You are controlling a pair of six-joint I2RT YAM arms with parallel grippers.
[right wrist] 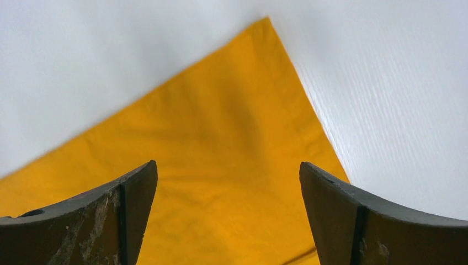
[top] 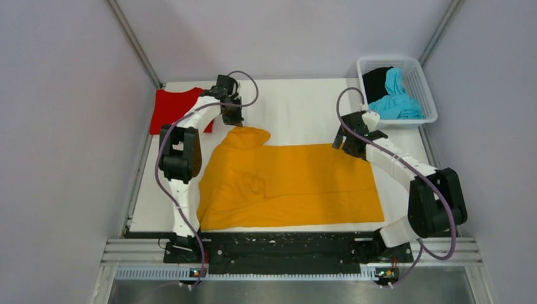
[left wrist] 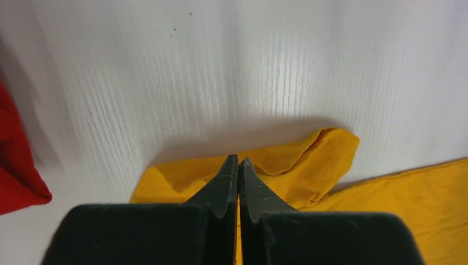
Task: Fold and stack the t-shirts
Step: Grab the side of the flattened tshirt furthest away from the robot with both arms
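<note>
We are folding the orange-yellow t-shirt (top: 297,183): left gripper (left wrist: 238,163) pinched closed at its sleeve (left wrist: 314,157), right gripper (right wrist: 227,165) gaping wide, needing a corner grip next.

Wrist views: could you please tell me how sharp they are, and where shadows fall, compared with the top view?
Left wrist: the table streaks soft toward the left, the red tee is blurred at the edge, and a soft shadow lies just beyond the fold of the orange tee. Right wrist: the table is smeared at upper left, crisper at right. Top external: even, sharp, no glare.
</note>
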